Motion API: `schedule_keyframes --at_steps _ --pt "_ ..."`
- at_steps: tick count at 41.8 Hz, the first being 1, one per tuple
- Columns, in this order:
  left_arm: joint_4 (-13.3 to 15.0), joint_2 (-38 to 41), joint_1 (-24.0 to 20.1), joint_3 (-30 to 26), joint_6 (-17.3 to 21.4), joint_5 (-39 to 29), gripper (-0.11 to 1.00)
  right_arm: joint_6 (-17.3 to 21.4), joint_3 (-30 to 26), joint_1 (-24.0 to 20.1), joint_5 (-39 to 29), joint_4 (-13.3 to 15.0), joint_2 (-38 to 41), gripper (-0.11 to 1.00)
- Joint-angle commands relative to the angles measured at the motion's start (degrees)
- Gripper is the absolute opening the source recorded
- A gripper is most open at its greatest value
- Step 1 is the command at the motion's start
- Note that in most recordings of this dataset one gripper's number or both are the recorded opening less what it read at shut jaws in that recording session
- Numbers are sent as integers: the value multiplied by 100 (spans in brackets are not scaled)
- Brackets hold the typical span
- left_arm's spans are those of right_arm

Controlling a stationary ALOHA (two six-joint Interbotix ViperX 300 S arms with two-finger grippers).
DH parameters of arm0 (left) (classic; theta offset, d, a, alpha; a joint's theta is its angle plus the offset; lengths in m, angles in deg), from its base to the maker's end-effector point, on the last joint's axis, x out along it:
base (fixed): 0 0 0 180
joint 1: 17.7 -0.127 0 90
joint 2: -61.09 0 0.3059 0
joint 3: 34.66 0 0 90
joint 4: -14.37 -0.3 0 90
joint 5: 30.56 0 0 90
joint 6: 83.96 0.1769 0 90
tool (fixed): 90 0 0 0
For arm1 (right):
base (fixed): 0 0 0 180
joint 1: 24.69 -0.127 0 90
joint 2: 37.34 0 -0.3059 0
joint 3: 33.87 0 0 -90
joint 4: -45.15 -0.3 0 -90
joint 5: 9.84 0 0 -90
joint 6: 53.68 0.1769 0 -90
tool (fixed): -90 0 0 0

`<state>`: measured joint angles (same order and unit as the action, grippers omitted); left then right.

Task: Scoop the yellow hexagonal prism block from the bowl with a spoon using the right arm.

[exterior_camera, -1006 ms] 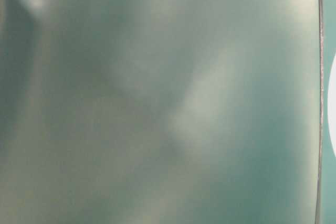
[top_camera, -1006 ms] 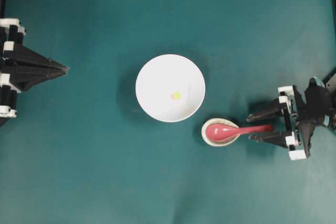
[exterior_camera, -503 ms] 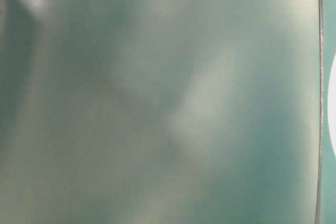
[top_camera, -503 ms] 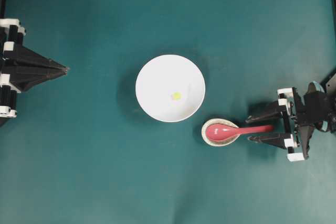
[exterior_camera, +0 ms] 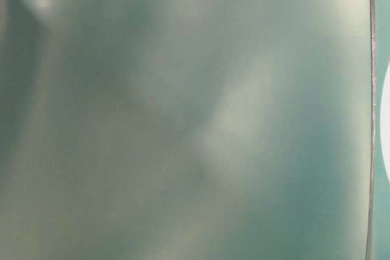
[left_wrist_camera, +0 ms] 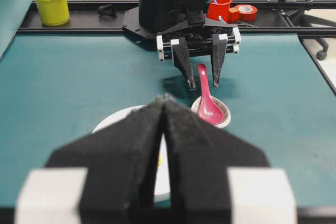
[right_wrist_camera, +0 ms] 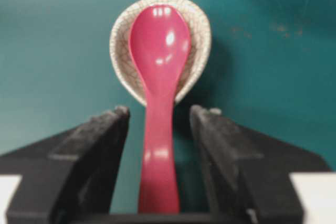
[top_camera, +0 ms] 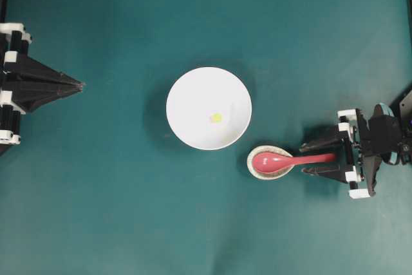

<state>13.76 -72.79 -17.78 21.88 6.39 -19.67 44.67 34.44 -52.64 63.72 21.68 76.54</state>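
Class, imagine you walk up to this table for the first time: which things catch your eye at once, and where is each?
The big white bowl sits mid-table on the teal cloth, a tiny yellow block inside it. Just beside it, toward the right arm, a glossy pink-red spoon rests its scoop in a small speckled dish. The right pincer stands open, a finger on each side of the spoon's handle, not gripping.

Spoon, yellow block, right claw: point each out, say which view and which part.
spoon (right_wrist_camera: pixel 159 51): right wrist view, middle of the scoop.
yellow block (top_camera: pixel 216 118): overhead view, its top face, inside the bowl.
right claw (top_camera: pixel 308 156): overhead view, open gap between the fingertips, over the handle.
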Motion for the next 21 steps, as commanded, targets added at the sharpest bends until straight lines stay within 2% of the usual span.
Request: schedule_keyframes --at_steps 1,21 --pt "-18 53 -9 -97 9 44 1 -53 -18 -26 26 -18 -62 56" --pt "-18 53 0 -97 18 53 1 -97 18 -35 26 -18 -70 53"
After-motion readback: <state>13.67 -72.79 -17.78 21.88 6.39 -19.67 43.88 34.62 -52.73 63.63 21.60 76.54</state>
